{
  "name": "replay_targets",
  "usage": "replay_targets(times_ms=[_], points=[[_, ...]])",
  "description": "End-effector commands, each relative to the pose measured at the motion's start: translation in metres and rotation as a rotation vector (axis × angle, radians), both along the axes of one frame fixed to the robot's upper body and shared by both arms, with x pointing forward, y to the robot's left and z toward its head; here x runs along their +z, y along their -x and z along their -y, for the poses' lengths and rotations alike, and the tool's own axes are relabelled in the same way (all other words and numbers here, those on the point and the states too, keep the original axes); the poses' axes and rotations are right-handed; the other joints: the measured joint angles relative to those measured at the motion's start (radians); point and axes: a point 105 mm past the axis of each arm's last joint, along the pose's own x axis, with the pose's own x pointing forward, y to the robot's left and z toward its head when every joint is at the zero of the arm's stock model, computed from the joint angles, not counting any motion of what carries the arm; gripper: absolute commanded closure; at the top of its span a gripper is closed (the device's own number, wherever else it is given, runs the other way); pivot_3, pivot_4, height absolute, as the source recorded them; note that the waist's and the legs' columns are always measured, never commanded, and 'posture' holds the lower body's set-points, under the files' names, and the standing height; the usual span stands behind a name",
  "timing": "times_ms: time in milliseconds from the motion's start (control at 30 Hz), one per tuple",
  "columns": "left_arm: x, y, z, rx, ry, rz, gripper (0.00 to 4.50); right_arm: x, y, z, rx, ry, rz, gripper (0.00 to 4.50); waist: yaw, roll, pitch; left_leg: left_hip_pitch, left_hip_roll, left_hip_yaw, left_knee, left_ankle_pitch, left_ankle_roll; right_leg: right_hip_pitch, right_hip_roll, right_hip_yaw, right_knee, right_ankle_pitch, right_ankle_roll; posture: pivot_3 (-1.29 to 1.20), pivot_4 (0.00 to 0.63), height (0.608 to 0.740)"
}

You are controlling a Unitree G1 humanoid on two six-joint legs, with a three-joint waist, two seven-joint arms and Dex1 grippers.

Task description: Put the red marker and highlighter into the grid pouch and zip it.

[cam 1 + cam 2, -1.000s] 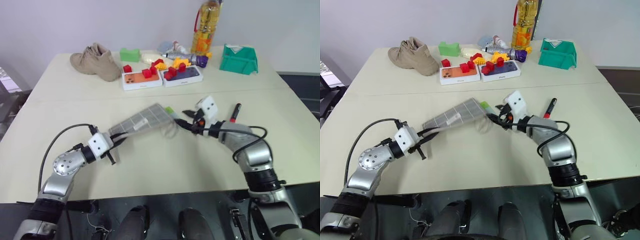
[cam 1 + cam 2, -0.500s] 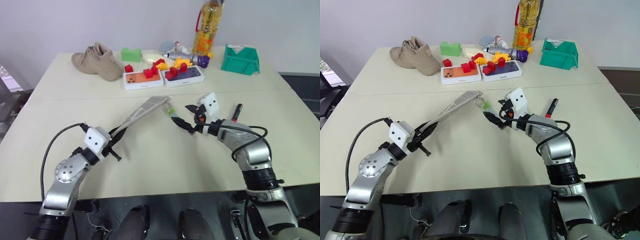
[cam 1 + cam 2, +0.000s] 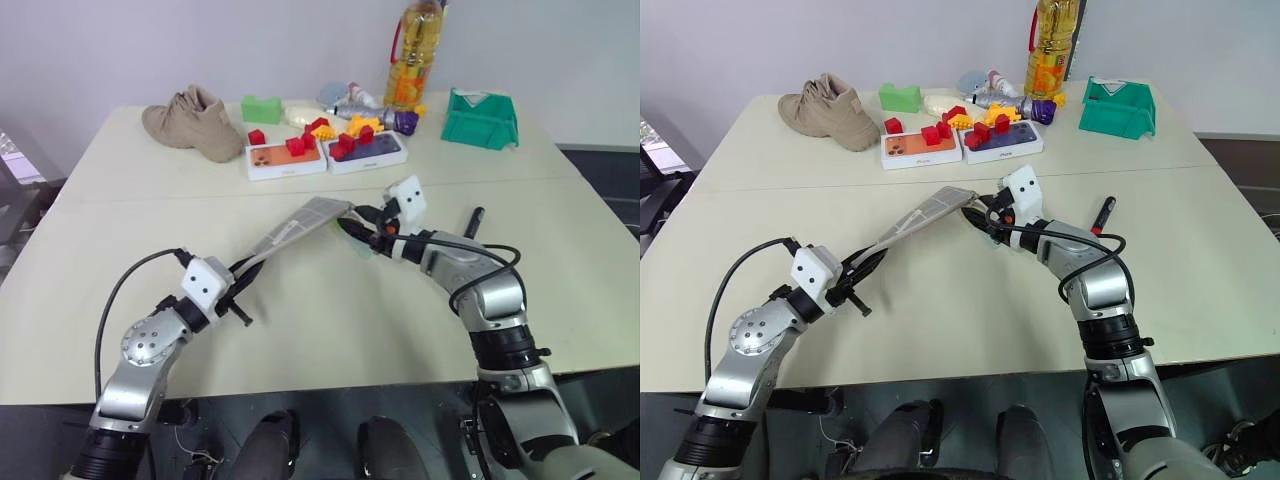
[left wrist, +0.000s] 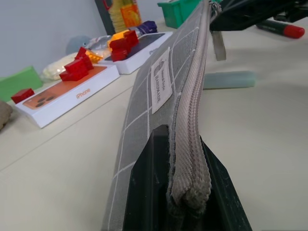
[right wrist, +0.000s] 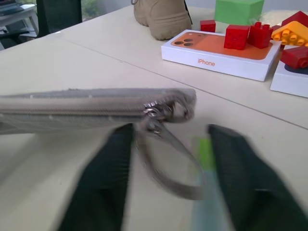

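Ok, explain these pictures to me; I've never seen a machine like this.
This is a humanoid robot with two arms, each ending in a black two-fingered tool. Two pictures come from cameras in its head, looking down over a beige table. The other two come from cameras on its wrists. The left tool is shut on one end of a flat grey fabric pouch with white grid lines. The right tool is open at the pouch's other end, with the zipper's loop pull between its fingers. A pale bluish highlighter lies on the table nearby, and a slim red-and-black marker lies further right. At the far edge are a tan shoe, phone boxes with toy blocks, an oil bottle and a green bin.
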Motion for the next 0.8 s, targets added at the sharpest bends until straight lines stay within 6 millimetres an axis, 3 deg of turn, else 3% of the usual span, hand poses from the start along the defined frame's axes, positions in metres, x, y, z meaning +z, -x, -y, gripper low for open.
replay_targets(times_ms=[33,67,233,600,800], points=[[0.01,0.002,0.004,-0.012,-0.001,0.041,4.5,0.016,0.004,-0.006,0.033,-0.025,0.048,4.05,0.0,0.0,0.0,0.0,0.0,0.0,0.0,0.0,0.0,0.0,0.0,0.0,0.0,0.0,0.0,0.0,0.15,0.739],[0.01,0.001,0.005,-0.01,-0.002,0.042,4.5,0.016,0.006,-0.007,0.041,-0.023,0.048,4.47,0.001,0.0,0.0,0.0,0.0,0.0,0.0,0.0,0.0,0.0,0.0,0.0,0.0,0.0,0.0,0.0,0.15,0.739],[0.01,-0.002,0.007,-0.002,-0.009,0.047,4.5,0.014,0.016,-0.018,0.102,0.022,0.042,4.47,0.0,0.0,0.0,0.0,0.0,0.0,0.0,0.0,0.0,0.0,0.0,0.0,0.0,0.0,0.0,0.0,0.15,0.739],[0.008,-0.011,0.028,0.016,-0.003,0.056,4.5,0.009,0.073,-0.088,0.439,0.163,0.107,4.47,0.001,0.0,0.0,0.0,0.0,0.0,0.0,0.0,0.0,0.0,0.0,0.0,0.0,0.0,0.0,0.0,0.15,0.739],[0.008,-0.016,0.034,0.038,0.014,0.061,4.5,0.011,0.092,-0.111,0.567,0.179,0.123,4.47,0.001,0.0,0.0,0.0,0.0,0.0,0.0,0.0,0.0,0.0,0.0,0.0,0.0,0.0,0.0,0.0,0.15,0.739]])
